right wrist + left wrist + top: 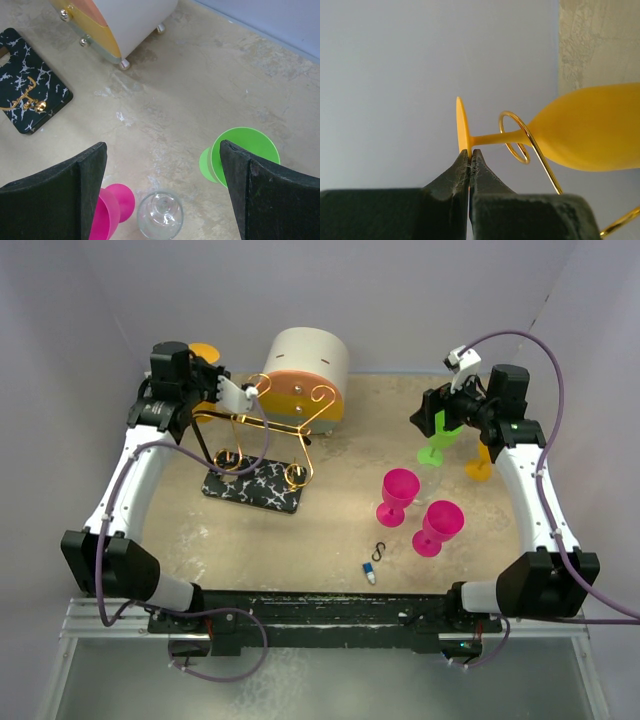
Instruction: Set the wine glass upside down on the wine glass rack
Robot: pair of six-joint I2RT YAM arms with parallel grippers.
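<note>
Left claw point(470, 156): shut tight on the thin edge of the glass's foot. I see it close up from the left wrist.
Wine glass point(590, 131): yellow-orange. It is up in the air in my left claw. In the wrist view it lies on its side, foot to the left and bowl to the right.
Gold hook point(535, 148): one curl of the rack sits right by the stem, where the stem meets the bowl. I cannot tell if they touch.
Rack point(255, 488): stands on the desk point(330, 540), on its black base with white lines.
Round box point(305, 365): just behind the rack.
Pink glasses point(398, 495): two, standing near the middle.
Black hook point(379, 551): small, lying in front of the pink glasses.
Green glass point(437, 445): under my right claw.
Right claw point(162, 150): wide apart, holding nothing, above the desk.
Orange glass point(480, 465): far right.
</note>
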